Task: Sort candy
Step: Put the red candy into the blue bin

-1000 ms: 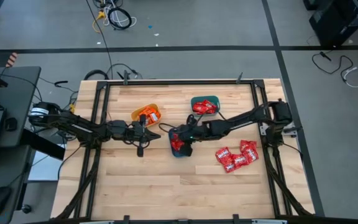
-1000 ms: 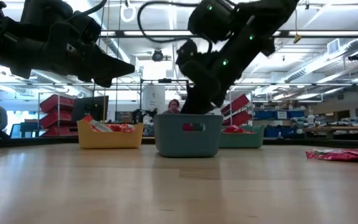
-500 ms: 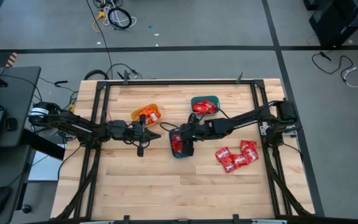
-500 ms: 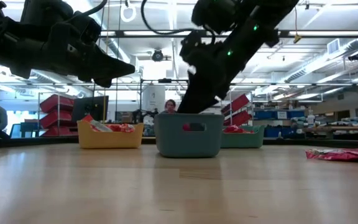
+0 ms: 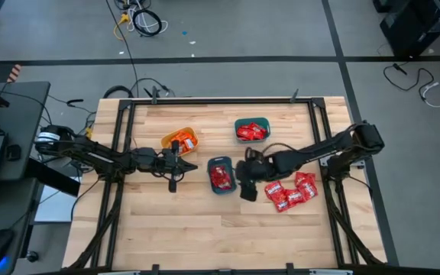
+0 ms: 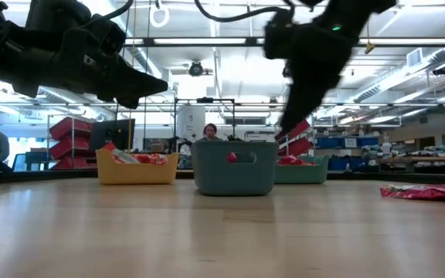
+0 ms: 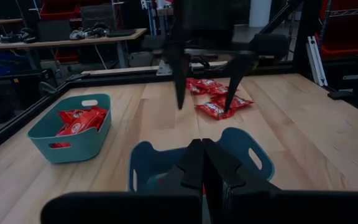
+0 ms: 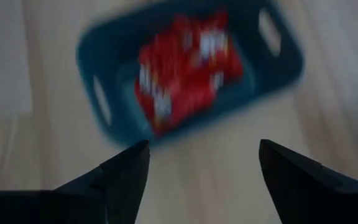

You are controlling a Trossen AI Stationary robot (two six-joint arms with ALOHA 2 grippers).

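Right gripper (image 5: 244,177) left dark teal bin (image 5: 220,176); candy (image 8: 188,68) labels unreadable.

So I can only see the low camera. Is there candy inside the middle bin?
Observer: Yes, the middle bin has red candy lying in it.
Operator: Is the claw near it open?
Observer: The right gripper is open and empty, just beside that bin.
Operator: Is there more to sort?
Observer: A loose pile of several red packets lies on the table, on the far side of that gripper from the bin.
Operator: And the other arm?
Observer: The left gripper is shut, hovering between the yellow bin and the middle bin.
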